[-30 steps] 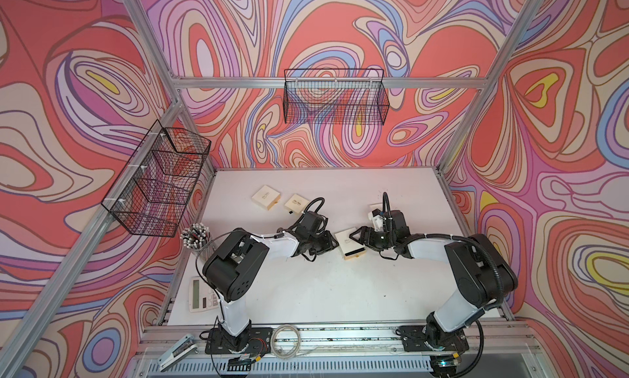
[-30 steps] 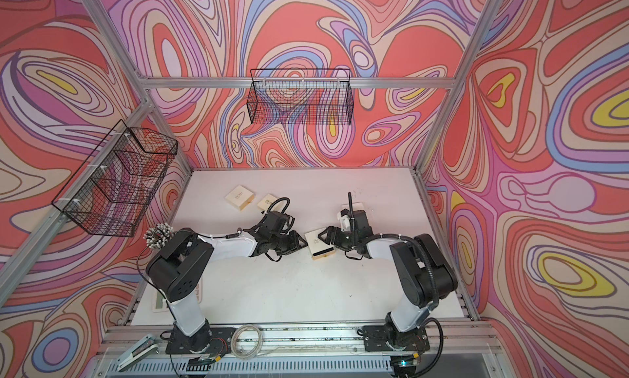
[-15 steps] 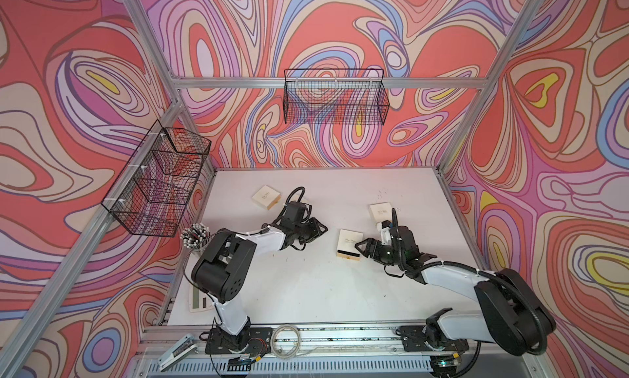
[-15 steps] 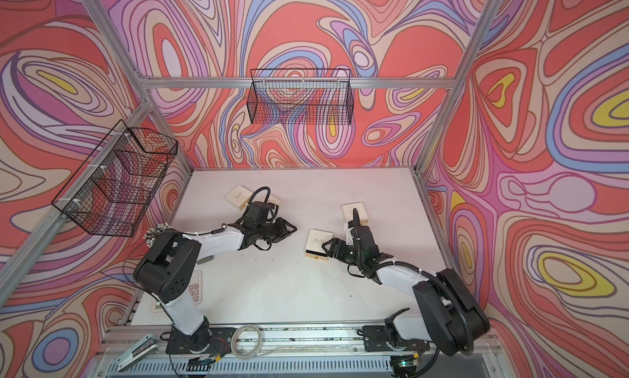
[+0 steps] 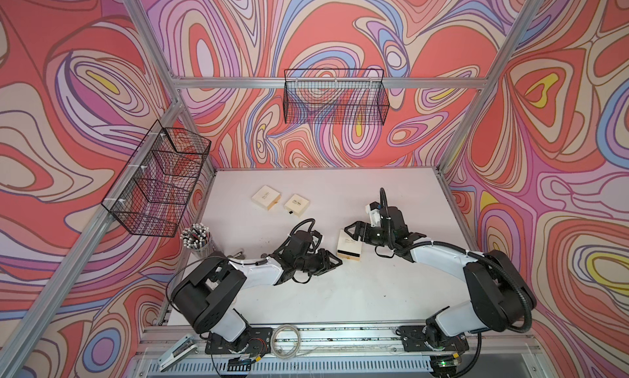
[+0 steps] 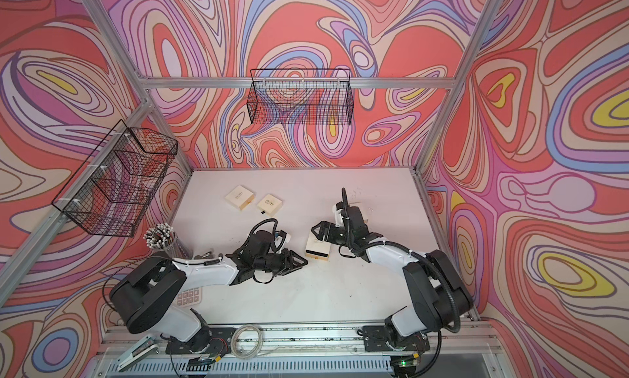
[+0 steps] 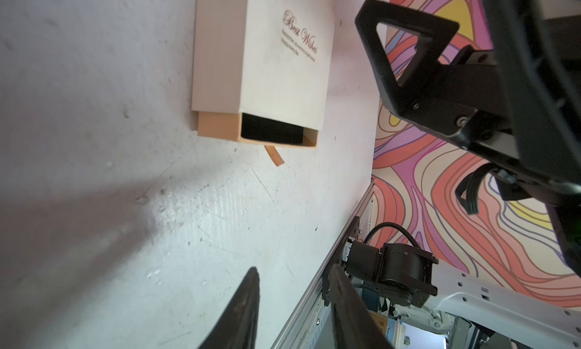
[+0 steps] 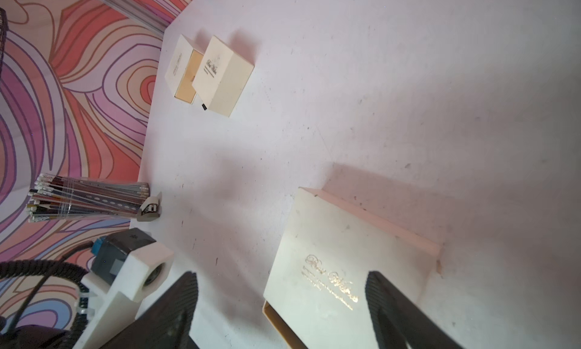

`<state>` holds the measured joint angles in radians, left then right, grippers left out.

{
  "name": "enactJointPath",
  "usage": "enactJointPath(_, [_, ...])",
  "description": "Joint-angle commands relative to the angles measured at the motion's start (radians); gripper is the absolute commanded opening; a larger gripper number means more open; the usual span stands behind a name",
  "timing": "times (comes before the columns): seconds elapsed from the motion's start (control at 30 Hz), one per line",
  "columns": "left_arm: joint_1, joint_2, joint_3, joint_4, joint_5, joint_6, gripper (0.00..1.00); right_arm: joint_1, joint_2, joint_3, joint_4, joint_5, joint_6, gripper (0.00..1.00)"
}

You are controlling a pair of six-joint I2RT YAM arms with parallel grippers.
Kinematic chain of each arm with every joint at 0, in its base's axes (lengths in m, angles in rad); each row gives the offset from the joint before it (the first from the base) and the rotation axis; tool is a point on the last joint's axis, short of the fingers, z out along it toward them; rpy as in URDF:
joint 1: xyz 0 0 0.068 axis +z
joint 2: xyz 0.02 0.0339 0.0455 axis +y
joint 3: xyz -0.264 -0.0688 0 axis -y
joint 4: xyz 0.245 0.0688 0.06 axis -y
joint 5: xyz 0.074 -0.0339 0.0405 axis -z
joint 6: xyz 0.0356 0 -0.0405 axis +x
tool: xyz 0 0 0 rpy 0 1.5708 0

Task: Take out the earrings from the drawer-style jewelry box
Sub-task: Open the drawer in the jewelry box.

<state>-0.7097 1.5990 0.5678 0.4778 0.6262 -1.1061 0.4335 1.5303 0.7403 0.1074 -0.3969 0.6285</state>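
Observation:
The cream drawer-style jewelry box (image 5: pixel 349 247) (image 6: pixel 318 247) lies mid-table. In the left wrist view the box (image 7: pixel 267 64) has its tan drawer (image 7: pixel 220 129) slid out a little, showing black lining and a ribbon tab (image 7: pixel 275 155). The earrings are hidden. My left gripper (image 5: pixel 335 261) (image 7: pixel 294 270) sits just off the drawer end, open, with nothing between its fingers. My right gripper (image 5: pixel 354 235) (image 8: pixel 280 275) hovers over the box's far end, open wide. The lettered lid (image 8: pixel 339 262) lies under its spread fingers, untouched.
Two more cream boxes (image 5: pixel 266 197) (image 5: pixel 296 204) lie at the back left. A cup of pencils (image 5: pixel 197 238) stands at the left edge, with a small sharpener (image 8: pixel 151 207) beside it. A calculator (image 6: pixel 189 296) lies under the left arm. Wire baskets (image 5: pixel 335 100) (image 5: pixel 160 179) hang on the walls.
The left gripper has swung from behind-left of the middle box round to its drawer end. The right arm has drawn back over the box's far end and its jaws have widened.

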Motion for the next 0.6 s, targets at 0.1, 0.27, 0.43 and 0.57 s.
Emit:
enactJointPath(0.1, [-0.008,0.208,0.065,0.254,0.059,-0.116,0.35,0.025,0.065,0.051,0.02,-0.049,-0.018,0.9])
enactJointPath(0.27, [-0.01,0.271,0.081,0.313,0.059,-0.132,0.35,0.028,0.089,0.061,0.011,-0.048,-0.024,0.9])
enactJointPath(0.43, [-0.011,0.326,0.104,0.358,0.078,-0.156,0.33,0.03,0.107,0.065,0.005,-0.05,-0.032,0.9])
enactJointPath(0.57, [-0.011,0.348,0.121,0.361,0.072,-0.159,0.32,0.03,0.116,0.063,0.01,-0.053,-0.029,0.9])
